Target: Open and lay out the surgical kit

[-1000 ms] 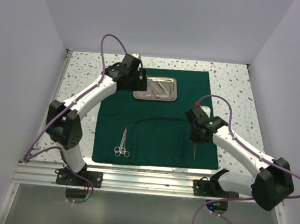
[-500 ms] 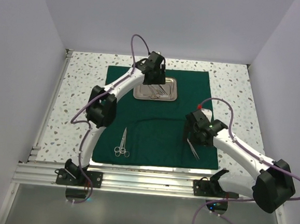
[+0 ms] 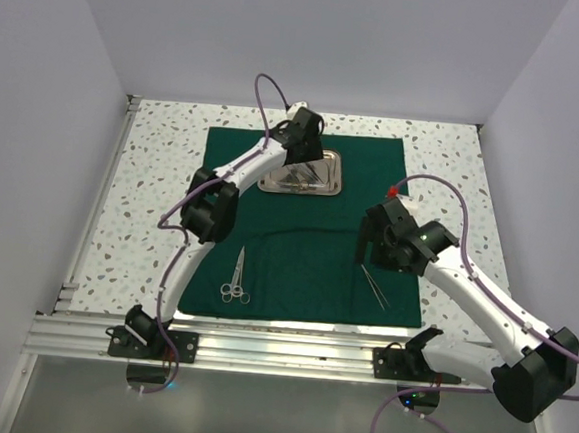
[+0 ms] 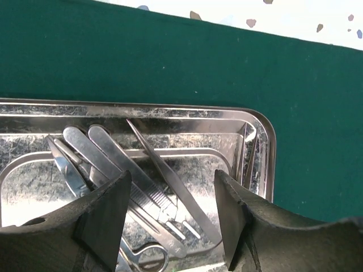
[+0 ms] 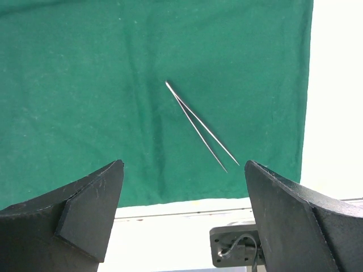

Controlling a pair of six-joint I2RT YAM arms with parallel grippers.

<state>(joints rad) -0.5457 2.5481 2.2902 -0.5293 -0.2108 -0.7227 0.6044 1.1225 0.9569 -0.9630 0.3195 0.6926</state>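
Two pincers, both spread, nothing held. Left pincer [image 4: 171, 190] over steel tray [image 3: 338, 176] at far middle of green cloth [image 3: 307, 248]; right pincer [image 5: 184, 170] above tweezers [image 5: 198, 119] near cloth's near-right corner. Scissors [image 3: 236, 277] on cloth's near-left part. Cloth flat on worktop [image 3: 153, 166].

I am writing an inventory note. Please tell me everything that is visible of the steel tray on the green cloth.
The steel tray is a small, shiny rectangle with rounded corners, a raised flat rim and a shallow stepped floor. Its metal looks bright and mottled with reflections. It lies flat on the far middle part of the green cloth, with its long side across the table. Several slim silver instruments lie inside, among them tweezers and a ring-handled one. The left gripper hangs open over it.
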